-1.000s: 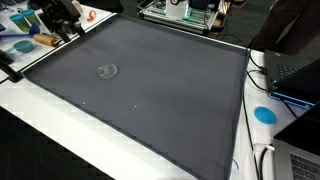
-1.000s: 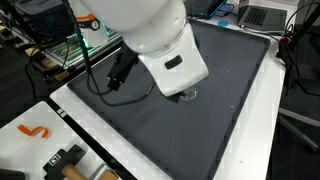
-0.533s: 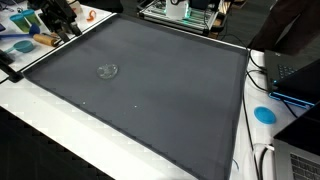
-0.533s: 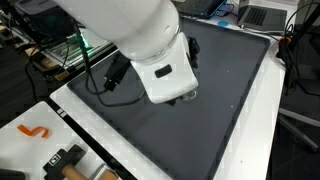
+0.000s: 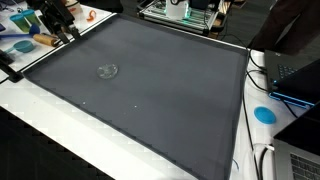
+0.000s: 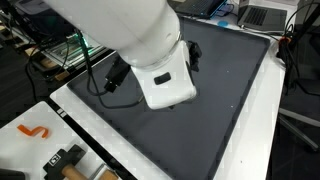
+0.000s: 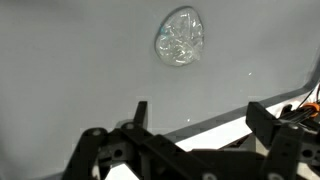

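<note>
We are looking at a white table that is carrying a big dark grey mat; the mat is covering most of the top. In an exterior view the white arm is filling much of the picture and is hiding the middle of the mat. A laptop is standing on the table past one mat edge, and a blue disc is lying near it. Any writing on these things is too small and blurred for us to read.

In the wrist view the gripper is hanging over the border of the mat, with a strip of the table showing under it. Its two black fingers are standing far apart, wide, and they are gripping nothing.

The wad is lying flat on the mat, ahead of the gap between the fingers and apart from them. It is looking like a small, crumpled piece of clear plastic, roughly round, with glinting folds, and the grey is showing through it. In an exterior view the wad is sitting alone, away from all the mat edges.
</note>
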You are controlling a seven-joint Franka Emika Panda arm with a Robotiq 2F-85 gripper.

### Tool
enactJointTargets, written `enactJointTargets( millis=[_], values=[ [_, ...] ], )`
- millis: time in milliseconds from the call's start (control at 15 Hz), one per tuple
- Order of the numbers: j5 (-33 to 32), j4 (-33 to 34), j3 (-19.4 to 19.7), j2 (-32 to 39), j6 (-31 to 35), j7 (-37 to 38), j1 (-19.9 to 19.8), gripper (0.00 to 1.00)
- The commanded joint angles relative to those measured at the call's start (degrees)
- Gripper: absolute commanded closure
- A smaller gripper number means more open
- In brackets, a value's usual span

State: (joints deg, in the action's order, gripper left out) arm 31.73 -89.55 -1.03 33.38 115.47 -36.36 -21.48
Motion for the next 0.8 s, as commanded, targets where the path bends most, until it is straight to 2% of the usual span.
enactJointTargets(
  millis=[0,467,733],
  values=[
    [-0.71,2.15,0.36,1.78,-0.11,1.89,0.3,0.0],
    [-3.55,5.61,0.29,4.03,-0.83,4.72,1.2,0.0],
    [-7.76,7.95,0.52,5.0,-1.12,8.03,2.94,0.0]
  ],
)
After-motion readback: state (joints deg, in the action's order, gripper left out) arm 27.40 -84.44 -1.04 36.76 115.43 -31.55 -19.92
